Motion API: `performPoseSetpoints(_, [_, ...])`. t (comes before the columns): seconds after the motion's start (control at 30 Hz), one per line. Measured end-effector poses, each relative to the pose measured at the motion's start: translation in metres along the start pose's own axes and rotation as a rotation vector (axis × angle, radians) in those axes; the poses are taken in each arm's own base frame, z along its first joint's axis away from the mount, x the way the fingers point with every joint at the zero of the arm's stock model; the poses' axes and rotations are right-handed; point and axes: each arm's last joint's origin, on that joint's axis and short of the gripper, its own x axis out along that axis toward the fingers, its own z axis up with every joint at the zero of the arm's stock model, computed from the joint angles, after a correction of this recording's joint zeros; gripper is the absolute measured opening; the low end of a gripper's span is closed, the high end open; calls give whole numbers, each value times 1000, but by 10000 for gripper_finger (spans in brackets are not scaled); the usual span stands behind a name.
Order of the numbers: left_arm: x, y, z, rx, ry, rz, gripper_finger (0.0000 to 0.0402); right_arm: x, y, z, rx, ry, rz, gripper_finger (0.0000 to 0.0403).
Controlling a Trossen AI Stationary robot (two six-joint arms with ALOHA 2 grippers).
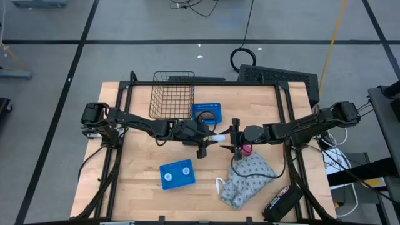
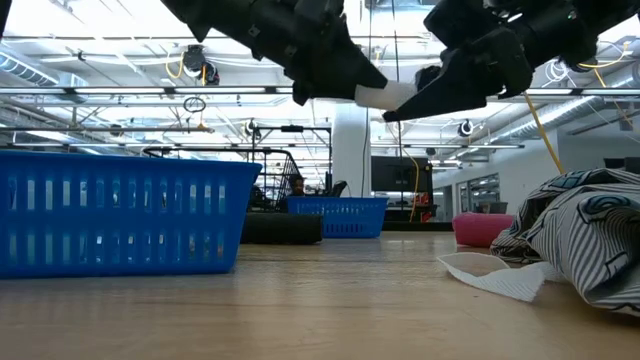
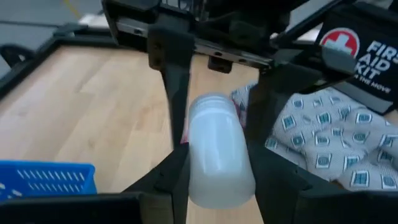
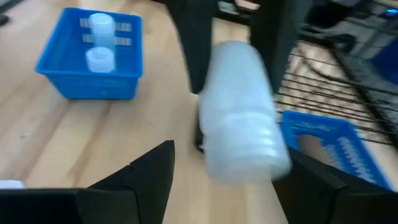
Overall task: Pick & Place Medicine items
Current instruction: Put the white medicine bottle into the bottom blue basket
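One small white bottle (image 1: 219,135) lies level in mid-air above the table's middle, between my two grippers. My left gripper (image 1: 209,135) comes from the table's left and is shut on it. My right gripper (image 1: 230,136) faces it from the right and is open. Its fingers (image 4: 152,165) stand on either side of the bottle's ribbed cap end (image 4: 249,152), and whether they touch it I cannot tell. Two more white bottles (image 4: 98,42) stand upright in the near blue tray (image 1: 177,174). My left gripper (image 3: 217,146) pinches the bottle's smooth body (image 3: 198,168), near its base end, between its two fingers. The fingers come level from the table's left and lie along the bottle. The bottle (image 2: 385,95) is lifted clear and lies level, its cap end pointing toward my right gripper.
A wire basket (image 1: 172,100) and a second blue tray (image 1: 207,111) stand toward the far side. A patterned cloth pouch (image 1: 247,181), a pink block (image 1: 247,150) and a black first-aid kit (image 1: 281,201) lie on the near right. Bare wood lies on the near left.
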Motion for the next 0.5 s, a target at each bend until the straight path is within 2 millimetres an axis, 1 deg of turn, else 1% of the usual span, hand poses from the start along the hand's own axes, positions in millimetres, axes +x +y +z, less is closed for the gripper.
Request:
performPoseSetpoints(0.1, [0, 5, 2, -3, -13, 10, 138, -11, -5, -1, -1, 54, -87, 241])
performPoseSetpoints(0.17, [1, 8, 1, -10, -54, -7, 138, -19, -8, -4, 28, 114, -158, 237])
performPoseSetpoints(0.23, [0, 12, -3, -18, -137, -61, 138, -27, -11, -7, 75, 161, -222, 233])
performPoseSetpoints(0.3, [-3, 19, -10, -25, -256, -149, 138, -32, -13, -10, 106, 200, -268, 230])
performPoseSetpoints(0.37, [-10, 27, -15, -37, -399, -230, 138, -35, -14, -11, 124, 202, -302, 227])
performPoseSetpoints(0.4, [-15, 33, -19, -54, -461, -244, 138, -34, -14, -11, 129, 194, -309, 226])
performPoseSetpoints(0.5, [-26, 47, -32, -119, -559, -240, 138, -30, -16, -8, 154, 88, -314, 224])
